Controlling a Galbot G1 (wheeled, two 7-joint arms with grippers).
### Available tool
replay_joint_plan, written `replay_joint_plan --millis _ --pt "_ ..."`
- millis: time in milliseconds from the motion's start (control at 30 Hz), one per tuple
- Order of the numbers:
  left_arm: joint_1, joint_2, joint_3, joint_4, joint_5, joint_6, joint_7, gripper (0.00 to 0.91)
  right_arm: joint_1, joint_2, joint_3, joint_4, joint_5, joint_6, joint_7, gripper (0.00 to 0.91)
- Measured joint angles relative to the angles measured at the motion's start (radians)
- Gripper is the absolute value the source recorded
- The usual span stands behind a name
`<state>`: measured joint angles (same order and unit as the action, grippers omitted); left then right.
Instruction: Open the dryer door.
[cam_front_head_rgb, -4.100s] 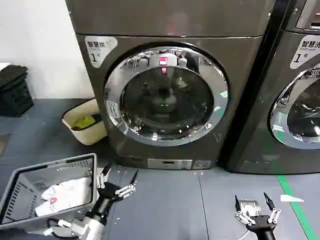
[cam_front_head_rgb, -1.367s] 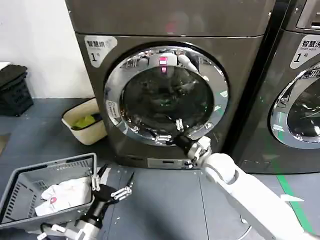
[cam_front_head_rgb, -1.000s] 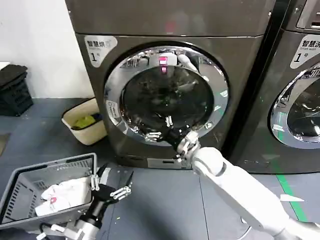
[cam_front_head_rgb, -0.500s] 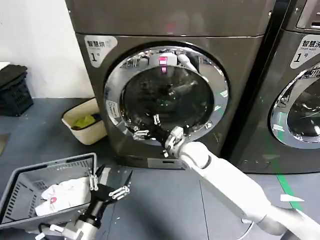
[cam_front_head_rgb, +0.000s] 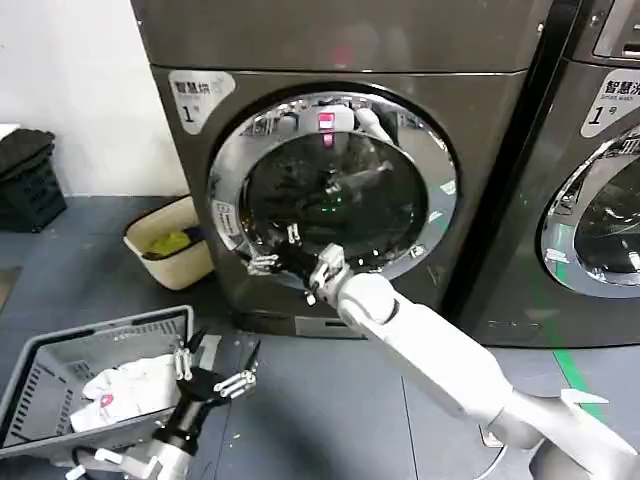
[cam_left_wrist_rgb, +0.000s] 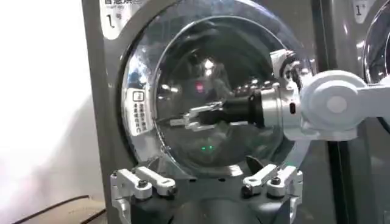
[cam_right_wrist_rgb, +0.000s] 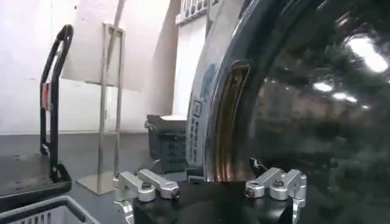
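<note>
Against the dryer door (cam_front_head_rgb: 330, 190), right gripper (cam_front_head_rgb: 274, 250) spread open; left gripper (cam_front_head_rgb: 213, 371) open low.

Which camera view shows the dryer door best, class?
The head view: the dryer door appears whole, shut, its chrome ring complete, the right gripper at its lower left. The left wrist view crops the ring's top; the right wrist view catches one close edge of it.

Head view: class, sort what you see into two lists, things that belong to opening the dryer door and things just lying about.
Belongs to the job:
dryer door
dryer
right pincer, open at the door's lower left rim

Just lying about:
grey basket with white cloth
beige tub
second machine
left pincer, idle, low
</note>
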<state>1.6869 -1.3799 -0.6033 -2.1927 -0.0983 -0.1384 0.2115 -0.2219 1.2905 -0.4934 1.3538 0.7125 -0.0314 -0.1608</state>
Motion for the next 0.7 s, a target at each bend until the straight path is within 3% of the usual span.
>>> replay_joint_plan --millis 700 --pt "0.007 0.000 0.001 -0.006 -0.003 -0.001 0.001 0.907 0.067 0.084 -0.024 -0.135 0.029 0.000 -0.060 0.907"
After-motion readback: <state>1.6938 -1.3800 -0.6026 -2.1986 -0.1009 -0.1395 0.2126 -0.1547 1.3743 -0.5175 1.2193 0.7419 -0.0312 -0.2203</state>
